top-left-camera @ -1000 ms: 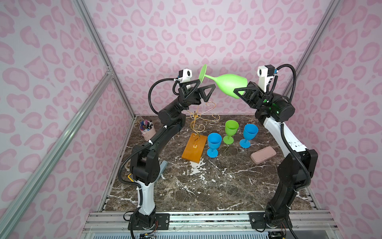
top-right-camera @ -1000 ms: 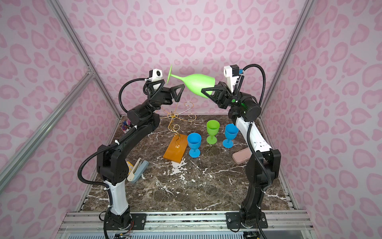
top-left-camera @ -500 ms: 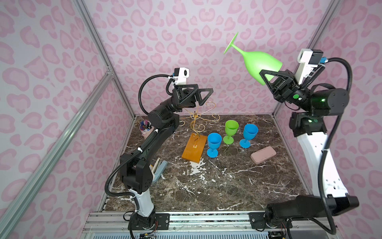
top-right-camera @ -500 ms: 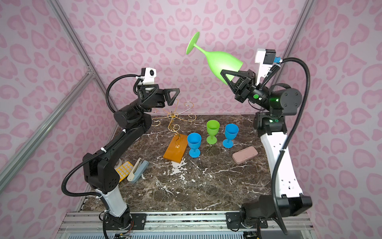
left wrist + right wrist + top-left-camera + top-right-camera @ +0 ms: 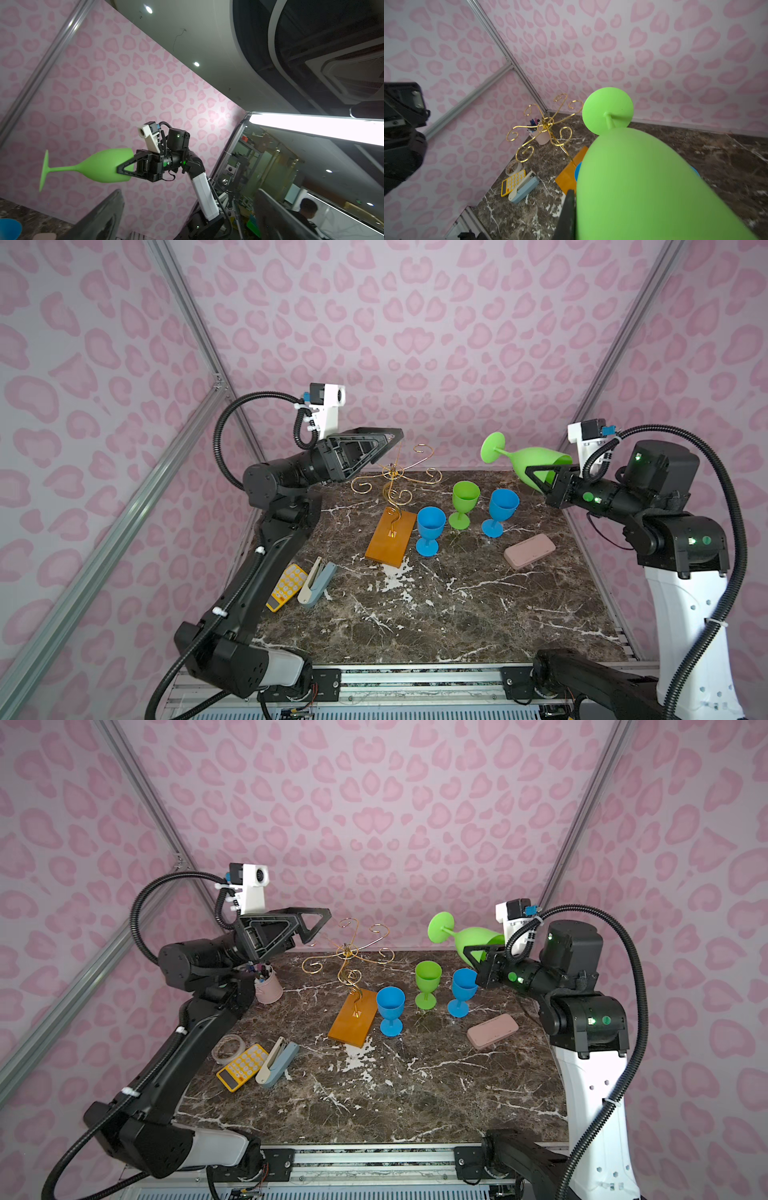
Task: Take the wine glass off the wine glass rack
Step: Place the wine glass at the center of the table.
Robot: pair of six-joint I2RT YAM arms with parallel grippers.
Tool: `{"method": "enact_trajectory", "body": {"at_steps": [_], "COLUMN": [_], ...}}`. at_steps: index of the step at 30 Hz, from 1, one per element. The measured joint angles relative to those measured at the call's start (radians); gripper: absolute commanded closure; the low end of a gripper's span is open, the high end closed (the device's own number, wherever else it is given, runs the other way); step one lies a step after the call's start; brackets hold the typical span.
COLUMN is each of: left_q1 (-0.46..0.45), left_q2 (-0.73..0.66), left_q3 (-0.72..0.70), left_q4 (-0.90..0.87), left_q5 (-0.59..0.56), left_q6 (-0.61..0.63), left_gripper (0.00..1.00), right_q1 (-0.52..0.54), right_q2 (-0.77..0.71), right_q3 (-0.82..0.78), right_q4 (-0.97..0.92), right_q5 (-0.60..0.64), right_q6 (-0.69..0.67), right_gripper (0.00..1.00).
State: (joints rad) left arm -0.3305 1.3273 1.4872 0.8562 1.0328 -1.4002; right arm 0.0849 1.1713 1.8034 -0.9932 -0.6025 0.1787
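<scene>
One dark veined marble table [image 5: 415, 614], pink heart-print walls [image 5: 415, 344], right gripper [image 5: 538, 477] pinching green wine glass [image 5: 536, 458] rim, left gripper [image 5: 386, 445] spread wide, empty.

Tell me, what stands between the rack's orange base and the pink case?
Three upright cups, in both top views: a blue cup, a green cup, then another blue cup.

Wine glass [image 5: 534, 462] looks like matte plastic; wine glass rack [image 5: 390, 539] is shiny gold wire on glossy wood, tabletop [image 5: 436, 614] polished marble.
</scene>
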Motion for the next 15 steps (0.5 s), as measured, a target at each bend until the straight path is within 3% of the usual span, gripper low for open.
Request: {"method": "enact_trajectory", "body": {"at_steps": [4,8,15], "left_q1": [0.022,0.026,0.027], "left_q2": [-0.159,-0.321,-0.472], "left_q3": [-0.033,-0.094,-0.203], "left_q4": [-0.334,-0.602,-0.856], "left_q5": [-0.076,-0.238,-0.544], "left_q6": [0.343,0.658,0.968], "left_gripper": [0.02,0.02,0.02], "right_q1": [0.123,0.249,0.288], "right_q2": [0.016,0.079,0.206], "right_q3": [-0.032,-0.094,-0.21], "right_q4": [-0.158,-0.27,-0.312], "right_q5": [0.13,0.261,0.352], "right_q6": [-0.043,-0.058,-0.066], "right_gripper": [1.0,1.0,1.0]}}
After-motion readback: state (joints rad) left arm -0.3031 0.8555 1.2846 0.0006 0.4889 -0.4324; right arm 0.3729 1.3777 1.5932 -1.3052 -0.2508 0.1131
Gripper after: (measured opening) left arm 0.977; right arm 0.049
